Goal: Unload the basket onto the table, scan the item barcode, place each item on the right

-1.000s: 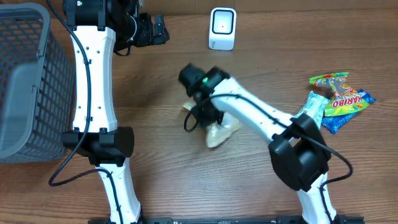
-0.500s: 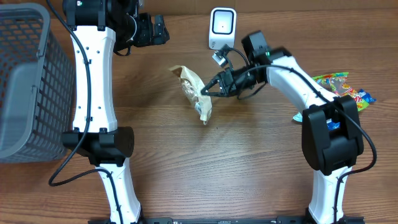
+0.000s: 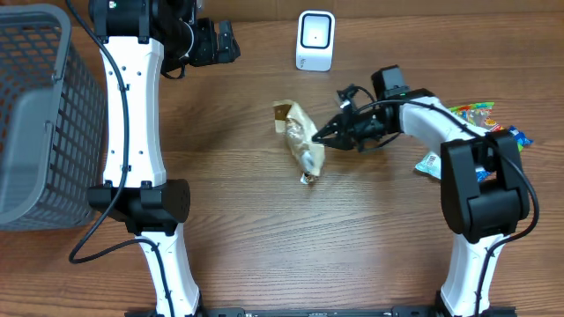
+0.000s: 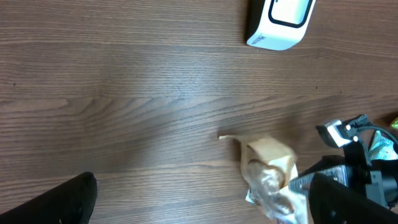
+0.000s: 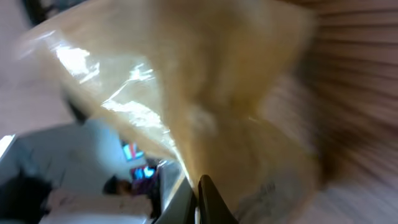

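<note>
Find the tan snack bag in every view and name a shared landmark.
Overhead: tan snack bag near the centre of the picture.
Left wrist: lower right.
Right wrist: fills the frame, blurred.
Landmark: white scanner, above the bag in overhead and left wrist; not in right wrist.

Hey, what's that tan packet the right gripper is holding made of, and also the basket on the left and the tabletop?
Packet: thin tan plastic film, glossy and crinkled. Glare streaks show in the right wrist view.
Basket: grey open mesh with a matte finish. It is probably moulded plastic, though it could be coated wire.
Table: brown wood grain with a satin sheen, likely laminate or veneer.
</note>
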You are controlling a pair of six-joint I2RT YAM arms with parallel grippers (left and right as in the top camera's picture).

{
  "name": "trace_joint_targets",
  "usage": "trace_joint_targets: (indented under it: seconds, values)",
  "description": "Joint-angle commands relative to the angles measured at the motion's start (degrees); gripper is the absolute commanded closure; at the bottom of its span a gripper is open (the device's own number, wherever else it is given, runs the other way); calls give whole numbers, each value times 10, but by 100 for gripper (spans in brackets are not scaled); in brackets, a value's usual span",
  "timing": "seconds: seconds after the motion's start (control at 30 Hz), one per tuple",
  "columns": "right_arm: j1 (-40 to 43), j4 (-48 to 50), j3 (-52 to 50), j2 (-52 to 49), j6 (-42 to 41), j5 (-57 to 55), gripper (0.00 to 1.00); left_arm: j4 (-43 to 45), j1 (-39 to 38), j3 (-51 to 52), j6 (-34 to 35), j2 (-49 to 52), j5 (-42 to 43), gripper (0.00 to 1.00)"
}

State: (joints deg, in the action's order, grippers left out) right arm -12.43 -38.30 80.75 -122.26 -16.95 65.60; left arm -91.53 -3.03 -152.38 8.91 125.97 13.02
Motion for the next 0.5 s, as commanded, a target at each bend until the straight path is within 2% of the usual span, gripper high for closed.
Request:
trace_joint_targets:
  seconds: [0.0,0.07,0.17,0.2,0.23,0.27,0.3,0.47]
  values:
    - [-3,-10,-7,13,-9,-100,96,1,-7,0,3,-16,-1,0]
    - [-3,-16,-10,13,-9,-127,96,1,-7,0,3,-16,-1,0]
    - [-3,-46,-10,13,-27,-258,96,1,-7,0,3,-16,-1,0]
    - [-3,-51,-10,13,-28,-280,92,1,-7,0,3,-16,-1,0]
    - [-3,-56,-10,13,-28,-309,70,1,-7,0,3,-16,-1,0]
    - [-3,-60,-8,13,-27,-324,43,1,-7,0,3,-16,-1,0]
    - [-3,-62,-6,13,-23,-327,0,1,-7,0,3,-16,-1,0]
    - [0,-119,55,13,12,-342,0,0,-7,0,3,-16,-1,0]
